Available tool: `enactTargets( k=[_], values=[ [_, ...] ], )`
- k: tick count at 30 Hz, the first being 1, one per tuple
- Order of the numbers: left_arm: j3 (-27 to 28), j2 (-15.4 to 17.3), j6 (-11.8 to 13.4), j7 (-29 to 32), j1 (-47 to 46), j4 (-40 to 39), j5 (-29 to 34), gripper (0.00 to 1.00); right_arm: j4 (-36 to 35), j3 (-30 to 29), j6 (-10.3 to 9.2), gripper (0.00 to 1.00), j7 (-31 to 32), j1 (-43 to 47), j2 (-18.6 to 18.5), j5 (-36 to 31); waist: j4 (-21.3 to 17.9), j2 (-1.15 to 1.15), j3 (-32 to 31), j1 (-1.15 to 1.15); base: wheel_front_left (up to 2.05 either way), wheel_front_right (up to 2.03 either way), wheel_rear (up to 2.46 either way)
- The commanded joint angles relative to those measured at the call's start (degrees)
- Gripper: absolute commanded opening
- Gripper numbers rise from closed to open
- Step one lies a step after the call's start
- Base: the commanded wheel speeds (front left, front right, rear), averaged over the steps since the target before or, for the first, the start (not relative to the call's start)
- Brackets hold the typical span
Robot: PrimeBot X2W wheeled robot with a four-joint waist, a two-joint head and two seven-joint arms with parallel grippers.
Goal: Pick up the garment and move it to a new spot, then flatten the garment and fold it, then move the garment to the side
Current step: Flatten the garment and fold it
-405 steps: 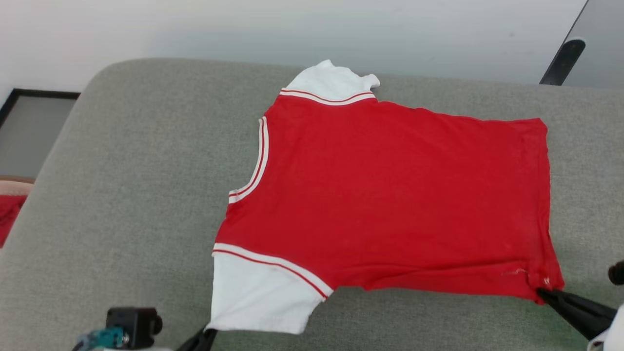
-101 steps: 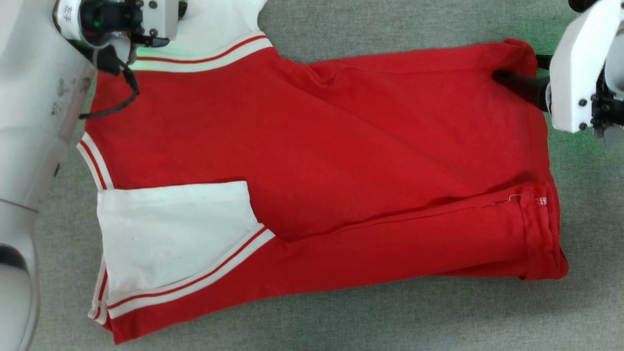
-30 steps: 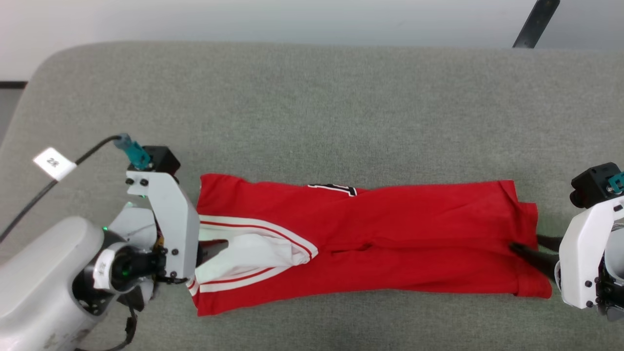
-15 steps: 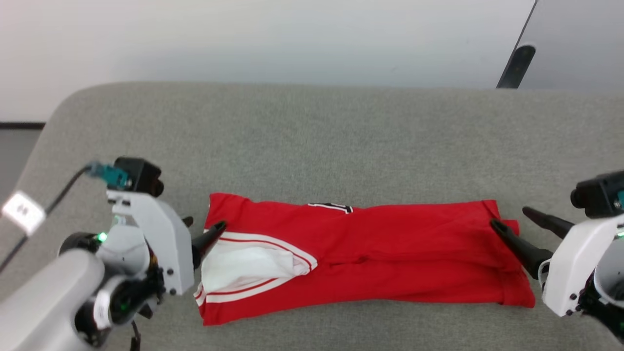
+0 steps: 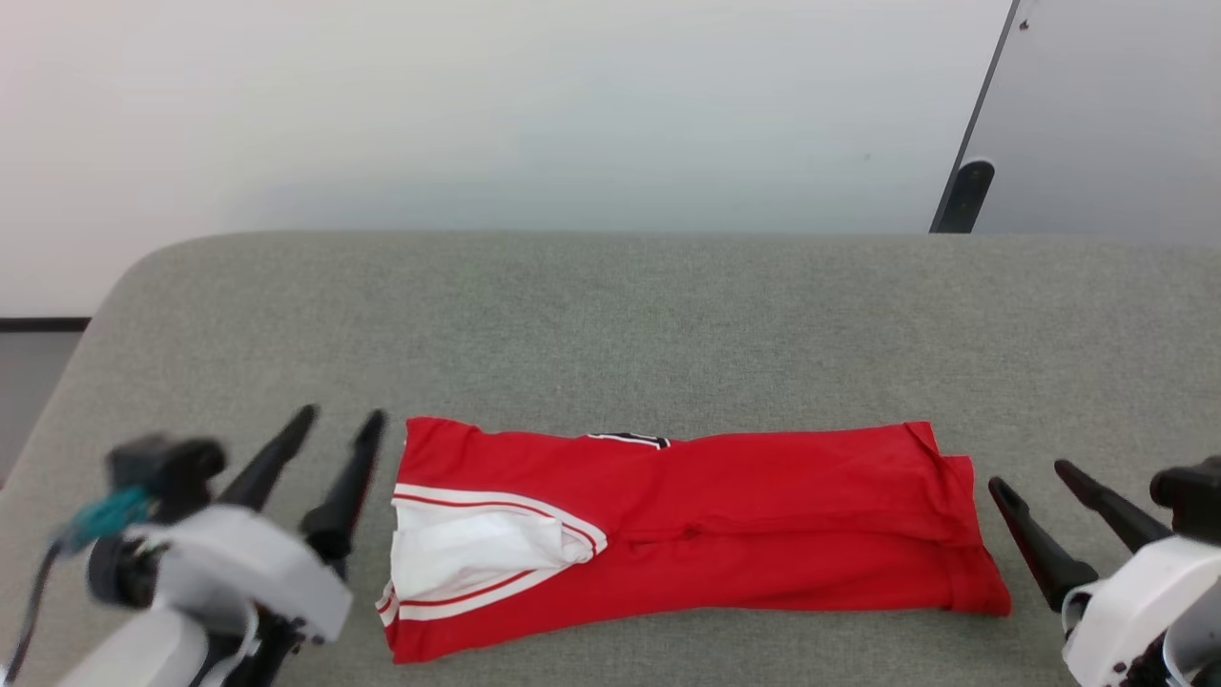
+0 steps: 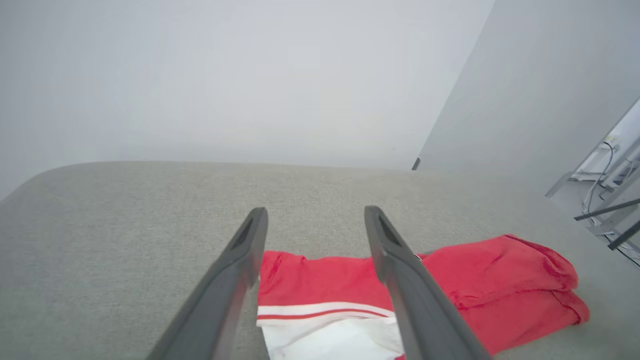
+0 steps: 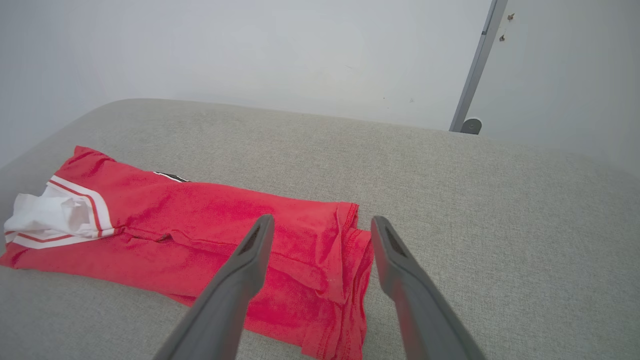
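The garment (image 5: 687, 515) lies lower centre as a long strip, lengthwise folds apparently done; cross-folding and moving aside remain. The left gripper (image 5: 341, 416) and right gripper (image 5: 1030, 476) are spread, empty.

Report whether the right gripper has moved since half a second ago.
Yes. The right gripper has pulled back rightward off the garment: one finger lay on its hem end, and now both open fingers sit clear of it over the grey cushion.

Soft, bright, even light with no glare. The wall (image 5: 477, 114) shades from white at upper left to pale grey. A thin, faint shadow edges the garment (image 5: 763, 506). At the head view's lower left, the housing behind the left gripper (image 5: 341, 415) is blurred. The wrist views bend towards their edges.
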Motion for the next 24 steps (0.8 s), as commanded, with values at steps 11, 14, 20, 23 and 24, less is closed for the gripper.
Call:
enactTargets(
  k=[11, 14, 20, 23, 24],
  values=[
    [13.65, -7.98, -2.96, -8.29, 10.8, 5.49, 7.03, 1.0, 4.35, -4.2, -0.07, 1.0, 2.25, 1.89, -0.86, 0.54, 2.42, 0.0, 0.0, 0.0, 0.0, 0.0, 0.0],
    [18.35, -11.97, -5.17, -8.28, 13.54, 5.98, 10.92, 1.0, 6.61, -4.02, -0.07, 1.0, 4.8, 0.19, -1.37, 1.37, 3.65, 0.0, 0.55, 0.0, 0.0, 0.0, 0.0],
    [24.34, -18.19, -9.89, -8.28, 15.43, 7.58, 17.99, 1.0, 11.63, -3.63, -0.07, 1.0, 10.98, -3.02, -2.45, 2.78, 7.09, 0.0, 2.16, 0.0, 0.0, 0.0, 0.0],
    [26.16, -21.24, -12.35, -8.28, 15.03, 8.61, 20.49, 1.0, 14.86, -3.78, -0.07, 1.0, 14.03, -4.55, -2.87, 3.83, 9.04, 0.0, 3.42, 0.0, 0.0, 0.0, 0.0],
    [26.69, -22.17, -13.02, -8.29, 14.68, 8.93, 21.38, 1.0, 15.96, -3.87, -0.07, 1.0, 14.95, -5.32, -3.01, 4.1, 9.67, 0.0, 3.86, 0.0, 0.0, 0.0, 0.0]
  ],
)
